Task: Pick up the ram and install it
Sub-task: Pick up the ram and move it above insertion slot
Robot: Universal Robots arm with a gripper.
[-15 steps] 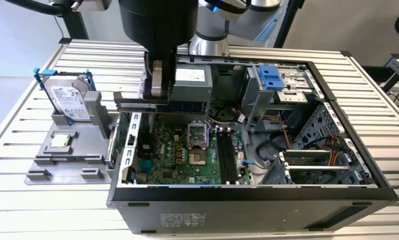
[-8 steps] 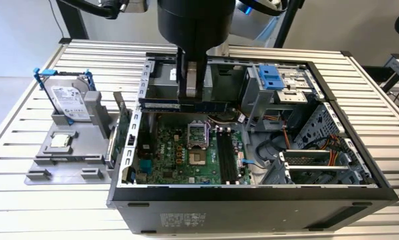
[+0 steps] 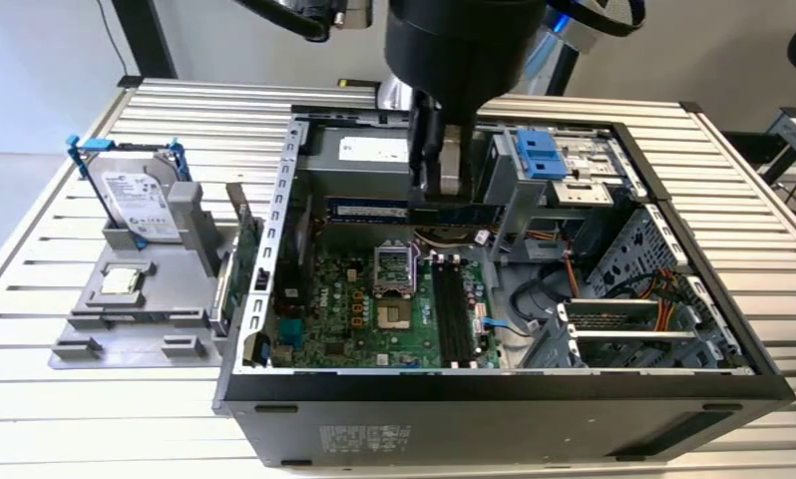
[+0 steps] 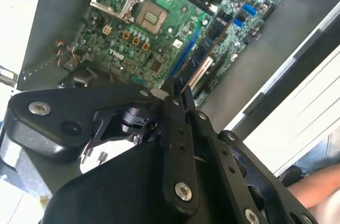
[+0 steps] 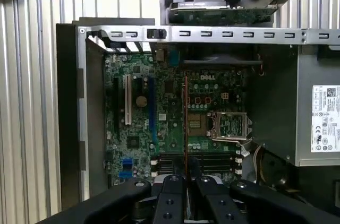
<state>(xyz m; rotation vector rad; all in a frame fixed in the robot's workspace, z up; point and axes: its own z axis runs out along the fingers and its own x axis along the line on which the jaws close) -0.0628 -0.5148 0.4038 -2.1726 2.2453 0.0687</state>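
Observation:
My gripper [image 3: 444, 200] hangs over the open computer case [image 3: 505, 384], shut on the ram [image 3: 366, 211]. The stick is held level on its long edge above the back of the motherboard [image 3: 371, 309]. In the first wrist view the ram [image 5: 185, 118] [image 4: 211, 51] appears edge-on as a thin line running out from between the closed fingertips [image 5: 185, 168] [image 4: 178, 88]. The black memory slots [image 3: 452, 309] [image 5: 204, 161] lie lower on the board, beside the processor socket [image 3: 393, 267], apart from the stick.
A silver hard drive in a blue bracket [image 3: 139, 200] stands on a grey fixture [image 3: 132, 299] at the exterior view's left. A green expansion card [image 3: 245, 249] stands upright beside the case wall. A drive cage with blue clips [image 3: 548, 155] and cables [image 3: 545, 294] flank the gripper. A person's arm [image 4: 319, 181] is nearby.

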